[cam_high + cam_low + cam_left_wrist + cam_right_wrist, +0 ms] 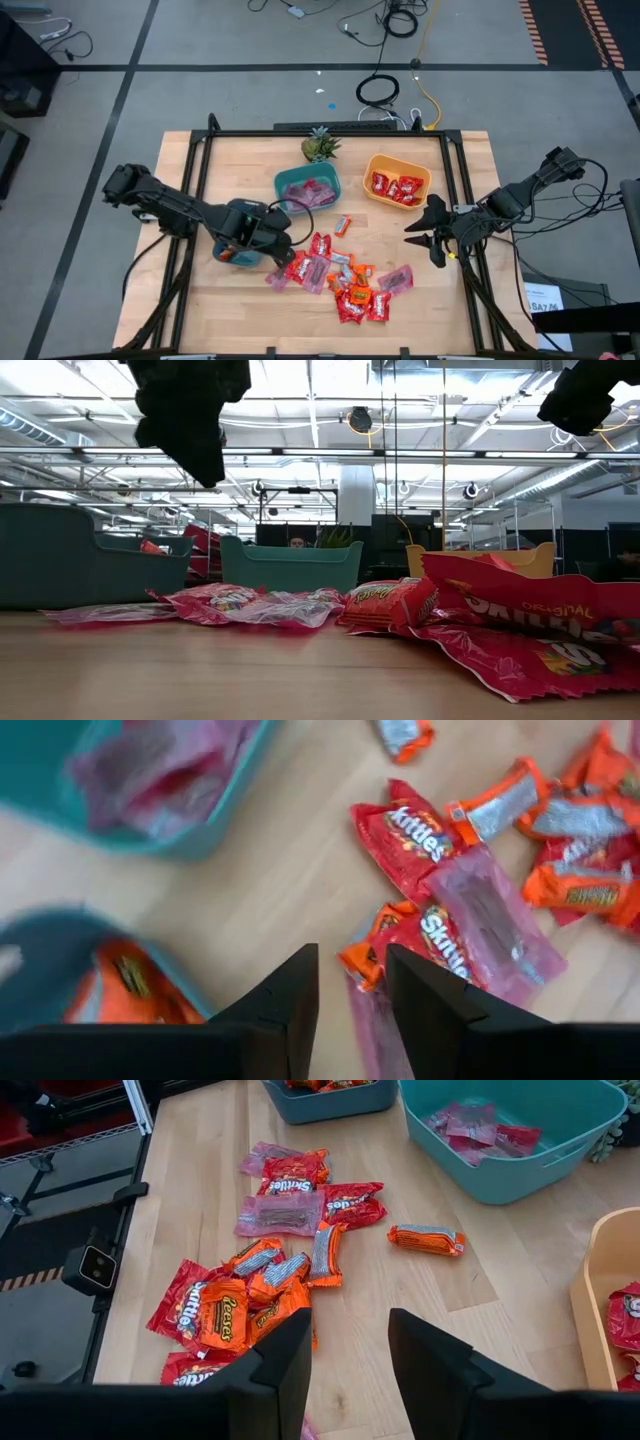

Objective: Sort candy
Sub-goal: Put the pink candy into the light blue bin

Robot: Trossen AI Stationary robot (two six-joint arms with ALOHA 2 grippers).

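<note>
The candy [340, 282] is lying in a loose heap on the near middle of the table [190, 320], red, orange and pink wrappers overlapping one another. One orange piece [343, 225] is sitting apart, just beyond the heap, between it and the bowls.

The left gripper [285, 238] is hovering above the heap's left edge, beside a small teal bowl [232, 256] that is holding orange wrappers. In the left wrist view its fingers [285, 1010] are standing apart with a narrow gap, and a pink packet on the wood below is showing between them; red and pink packets are lying on the wood just ahead of them.

The right gripper [428, 231] is hanging over the table's right side, to the right of the heap and near the orange bowl [397, 184]. Its fingers [290, 1360] are spread apart and are holding nothing, with bare wood and the heap's edge showing through the gap.

A larger teal bowl [307, 191] at the far middle is holding pink wrappers, and the orange bowl to its right is holding red ones. A small green plant [320, 146] is standing just behind the larger teal bowl.

In the low view both arms are hanging above the table without touching it, and a person is showing far off in the room behind the bowls.
</note>
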